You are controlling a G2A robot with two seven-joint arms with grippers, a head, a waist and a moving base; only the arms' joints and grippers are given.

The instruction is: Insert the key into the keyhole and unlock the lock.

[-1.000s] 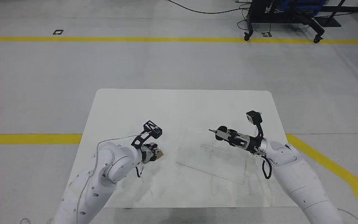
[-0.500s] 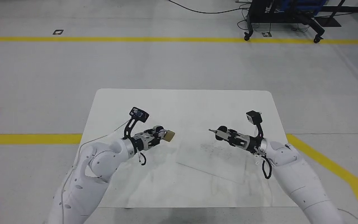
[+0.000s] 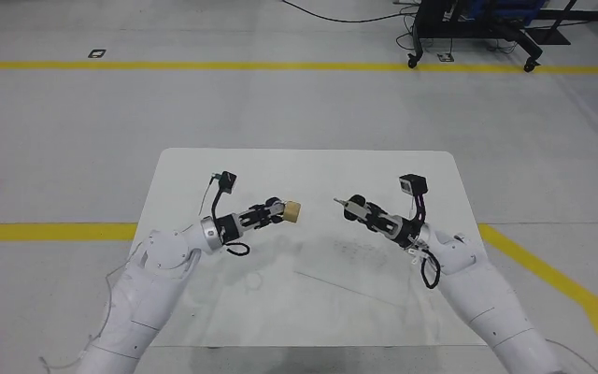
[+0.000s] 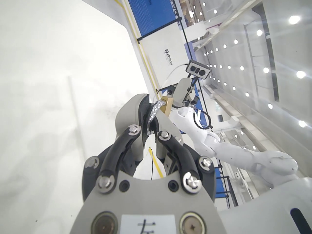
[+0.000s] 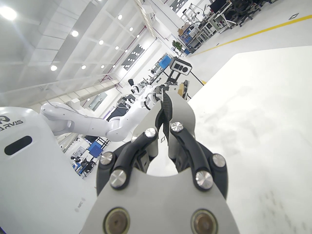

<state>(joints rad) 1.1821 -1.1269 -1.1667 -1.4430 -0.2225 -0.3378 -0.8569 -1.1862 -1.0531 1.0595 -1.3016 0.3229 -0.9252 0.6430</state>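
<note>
Over the middle of the white table (image 3: 308, 168), my left gripper (image 3: 277, 209) is shut on a brass padlock (image 3: 292, 211), which it holds in the air with the body pointing toward the other arm. In the left wrist view the padlock (image 4: 167, 105) sticks out past my left gripper (image 4: 153, 108), clamped by its shackle. My right gripper (image 3: 356, 207) is shut on a small silver key (image 3: 341, 202) whose tip points at the padlock across a short gap. From the right wrist view, my right gripper (image 5: 168, 99) has its pads pressed together, with the padlock (image 5: 180, 89) just beyond.
A faint clear sheet (image 3: 360, 276) lies flat on the table under and in front of the right arm. The table's back edge and both side edges are in sight, with yellow floor lines (image 3: 280, 65) beyond.
My left arm lifted the padlock from near the table's left front up toward the centre and turned it to face the key. My right arm shifted the key leftward, closer to the padlock.
</note>
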